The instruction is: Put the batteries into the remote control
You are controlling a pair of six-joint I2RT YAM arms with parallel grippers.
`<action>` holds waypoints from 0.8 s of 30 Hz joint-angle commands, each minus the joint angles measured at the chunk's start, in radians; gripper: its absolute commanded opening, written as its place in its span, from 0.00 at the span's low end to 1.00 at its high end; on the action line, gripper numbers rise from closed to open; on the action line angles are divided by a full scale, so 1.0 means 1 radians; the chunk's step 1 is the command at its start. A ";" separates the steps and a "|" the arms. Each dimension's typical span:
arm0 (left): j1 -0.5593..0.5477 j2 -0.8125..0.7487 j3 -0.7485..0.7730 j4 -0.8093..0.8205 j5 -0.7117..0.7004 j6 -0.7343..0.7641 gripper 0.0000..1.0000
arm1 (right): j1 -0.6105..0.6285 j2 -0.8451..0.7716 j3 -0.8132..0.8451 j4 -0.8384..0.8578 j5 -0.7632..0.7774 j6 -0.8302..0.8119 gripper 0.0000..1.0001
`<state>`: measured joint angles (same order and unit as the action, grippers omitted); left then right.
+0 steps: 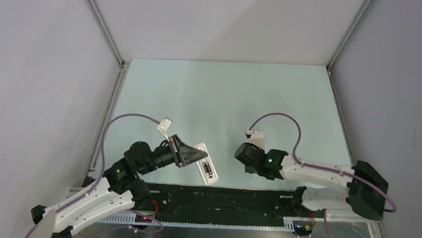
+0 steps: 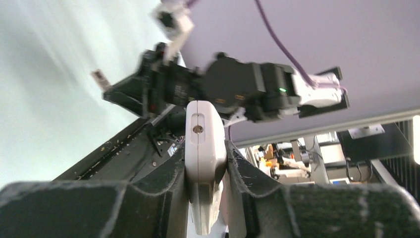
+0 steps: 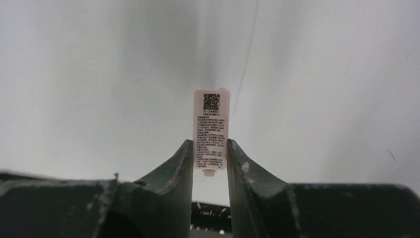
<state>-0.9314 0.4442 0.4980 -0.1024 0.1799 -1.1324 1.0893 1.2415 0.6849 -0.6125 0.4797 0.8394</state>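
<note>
Pale desk (image 1: 225, 98) between grey walls: left gripper (image 2: 205, 166) clenched on the remote control (image 2: 204, 144) at near centre; right gripper (image 3: 210, 163), just right, grasps a label-printed white panel (image 3: 211, 129).

From the left wrist the remote control (image 2: 200, 148) shows edge-on, its lower end buried between the fingers (image 2: 158, 193) of the left hand (image 2: 205, 154). Print on the labelled cover (image 3: 211, 130) is too small to read; from above, the right hand (image 1: 243, 153) hides it.
</note>
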 commanded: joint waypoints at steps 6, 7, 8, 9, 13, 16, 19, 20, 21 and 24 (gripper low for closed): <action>0.000 0.031 -0.071 0.142 -0.200 -0.106 0.00 | 0.133 -0.303 0.070 -0.067 -0.105 -0.227 0.16; 0.000 0.036 -0.074 0.151 -0.209 -0.109 0.00 | 0.153 -0.323 0.084 -0.104 -0.092 -0.246 0.16; 0.000 0.040 -0.081 0.157 -0.223 -0.116 0.00 | 0.173 -0.329 0.119 -0.122 -0.081 -0.255 0.15; -0.001 0.047 -0.083 0.167 -0.229 -0.119 0.00 | 0.183 -0.337 0.139 -0.156 -0.079 -0.277 0.15; -0.001 0.055 -0.100 0.196 -0.257 -0.118 0.00 | 0.247 -0.328 0.265 -0.246 -0.049 -0.336 0.15; 0.000 0.040 -0.126 0.226 -0.295 -0.101 0.00 | 0.281 -0.303 0.385 -0.295 -0.027 -0.366 0.15; 0.000 0.011 -0.149 0.253 -0.334 -0.096 0.00 | 0.303 -0.277 0.511 -0.311 -0.022 -0.417 0.15; 0.001 0.009 -0.152 0.256 -0.336 -0.097 0.00 | 0.309 -0.259 0.534 -0.317 -0.028 -0.428 0.16; 0.001 0.011 -0.153 0.259 -0.339 -0.100 0.00 | 0.310 -0.249 0.577 -0.320 -0.035 -0.454 0.16; -0.001 0.027 -0.152 0.266 -0.335 -0.116 0.00 | 0.310 -0.174 0.654 -0.351 -0.081 -0.510 0.17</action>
<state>-0.9310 0.4641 0.3393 0.0788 -0.1112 -1.2320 1.3922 0.9974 1.2411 -0.9047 0.4271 0.4355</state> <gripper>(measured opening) 0.300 0.307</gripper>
